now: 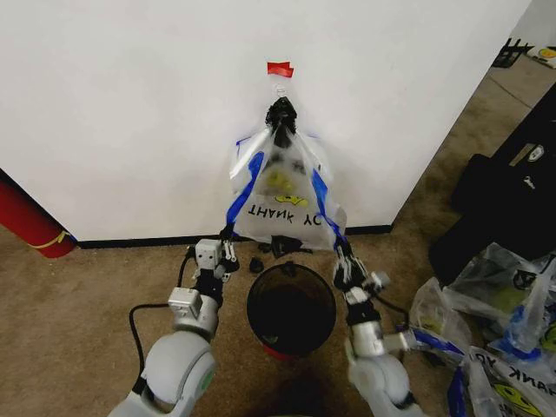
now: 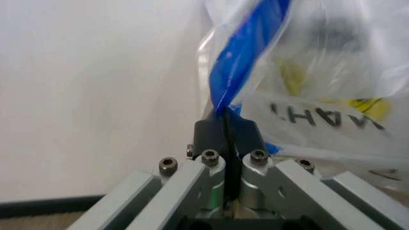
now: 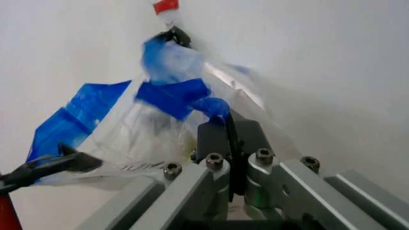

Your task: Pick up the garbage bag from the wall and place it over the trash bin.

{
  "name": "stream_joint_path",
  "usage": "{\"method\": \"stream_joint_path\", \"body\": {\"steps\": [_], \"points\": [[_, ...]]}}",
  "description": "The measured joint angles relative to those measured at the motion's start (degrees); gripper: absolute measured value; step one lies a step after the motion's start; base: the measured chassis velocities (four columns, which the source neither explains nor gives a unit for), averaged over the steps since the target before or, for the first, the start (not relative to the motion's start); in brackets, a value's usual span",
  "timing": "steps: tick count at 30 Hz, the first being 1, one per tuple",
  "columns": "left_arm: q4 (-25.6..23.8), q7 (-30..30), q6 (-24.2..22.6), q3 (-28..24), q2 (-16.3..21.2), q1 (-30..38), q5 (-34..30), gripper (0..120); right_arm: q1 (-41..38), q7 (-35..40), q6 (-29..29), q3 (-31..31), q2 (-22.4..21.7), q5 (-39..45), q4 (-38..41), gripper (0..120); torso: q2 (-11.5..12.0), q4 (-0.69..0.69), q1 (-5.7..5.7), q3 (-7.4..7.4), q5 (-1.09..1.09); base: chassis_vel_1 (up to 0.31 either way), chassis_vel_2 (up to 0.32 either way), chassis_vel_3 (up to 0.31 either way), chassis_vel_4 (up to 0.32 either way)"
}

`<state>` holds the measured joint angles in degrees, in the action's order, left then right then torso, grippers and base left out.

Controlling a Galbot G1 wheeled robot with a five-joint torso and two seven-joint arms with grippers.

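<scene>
Both grippers, left gripper [image 1: 228, 236] and right gripper [image 1: 340, 250], pinch the garbage bag's [image 1: 280, 204] blue handles, its body rising above me to the wall [image 1: 130, 104], the trash bin [image 1: 291, 306] below between them.

Even, soft indoor light falls on the wall [image 1: 130, 113], bright with no hard glare. The garbage bag [image 1: 282, 195] casts only a faint shadow beside itself. The trash bin [image 1: 291, 308] is dark inside. In both wrist views the bag is blurred and soft.
</scene>
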<state>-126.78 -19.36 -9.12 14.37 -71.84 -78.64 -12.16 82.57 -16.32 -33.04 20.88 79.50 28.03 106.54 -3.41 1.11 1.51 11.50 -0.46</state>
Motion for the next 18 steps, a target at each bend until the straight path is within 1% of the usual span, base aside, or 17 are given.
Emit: {"method": "stream_joint_path", "body": {"steps": [2,6,8,9,11,14,18], "points": [[-0.35,-0.37,-0.04,0.3,-0.05,-0.69,0.47,0,0.48,-0.01,-0.54,0.32,-0.16,-0.5,0.3,0,0.0,0.01,0.0,0.0,0.0,0.0,0.0,0.0,0.0],[-2.61,-1.86,0.36,2.17,-0.15,-4.23,2.33,0,2.02,0.04,-3.47,1.14,-0.32,-4.28,1.22,0,0.0,0.0,0.01,0.0,0.0,0.0,0.0,0.0,0.0],[-4.14,-2.36,0.59,3.32,-0.17,-6.02,2.76,0,2.68,-0.14,-4.15,1.16,-0.21,-5.81,2.12,0,0.0,0.0,0.01,0.0,0.0,0.0,0.0,0.0,0.0],[-4.14,-2.36,0.59,3.32,-0.17,-6.02,2.76,0,2.68,-0.14,-4.15,1.16,-0.21,-5.81,2.12,0,0.0,0.0,0.01,0.0,0.0,0.0,0.0,0.0,0.0],[-5.37,-3.21,1.06,4.88,-0.13,-8.44,3.52,0,3.77,-0.51,-4.83,1.16,0.02,-8.15,2.97,0,0.0,0.0,0.01,0.0,-0.01,0.0,0.0,0.0,0.0],[-5.53,-4.3,2.03,6.39,-0.07,-10.9,3.74,0,4.37,-0.63,-5.83,1.17,0.43,-10.5,2.67,0,0.0,-0.01,0.0,0.0,-0.01,0.0,0.0,0.0,0.0],[-5.69,-4.74,3.46,6.49,-0.22,-12.11,3.83,0,4.63,-0.64,-6.67,1.14,0.93,-11.47,2.55,0,0.01,0.0,0.01,0.01,-0.01,0.0,0.0,0.0,0.0]]}}
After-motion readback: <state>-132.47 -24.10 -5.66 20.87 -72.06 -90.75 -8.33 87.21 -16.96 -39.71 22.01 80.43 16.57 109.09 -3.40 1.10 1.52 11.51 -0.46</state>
